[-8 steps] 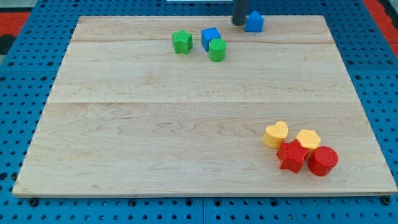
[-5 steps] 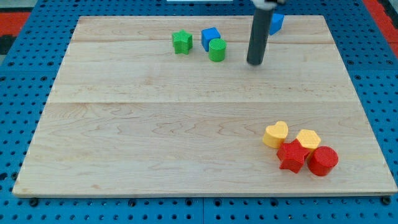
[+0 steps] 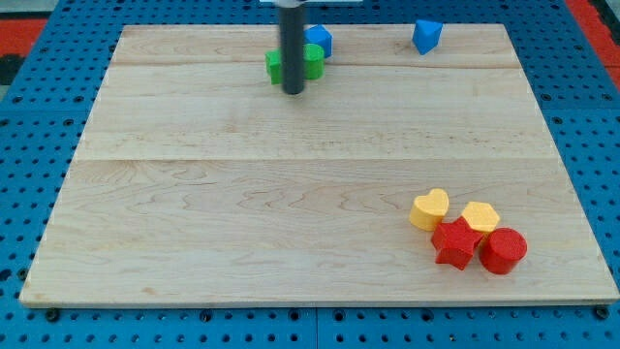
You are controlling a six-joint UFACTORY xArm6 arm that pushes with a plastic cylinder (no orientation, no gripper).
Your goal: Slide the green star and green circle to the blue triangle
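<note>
My tip (image 3: 293, 91) rests on the wooden board near the view's top, left of centre. The rod rises in front of the green blocks. The green star (image 3: 274, 66) peeks out on the rod's left and the green circle (image 3: 313, 61) on its right, both just above the tip. A blue cube (image 3: 318, 39) touches the green circle from above. The blue triangle (image 3: 425, 35) sits at the board's top edge, well to the view's right of the tip.
The wooden board (image 3: 194, 194) lies on a blue pegboard. At the view's lower right a yellow heart (image 3: 429, 208), a yellow hexagon (image 3: 480, 216), a red star (image 3: 454, 242) and a red circle (image 3: 503, 249) cluster together.
The rod swung from beside the blue triangle down and then left to just below the green blocks. The blue triangle shifted right. The green circle and blue cube moved up and left.
</note>
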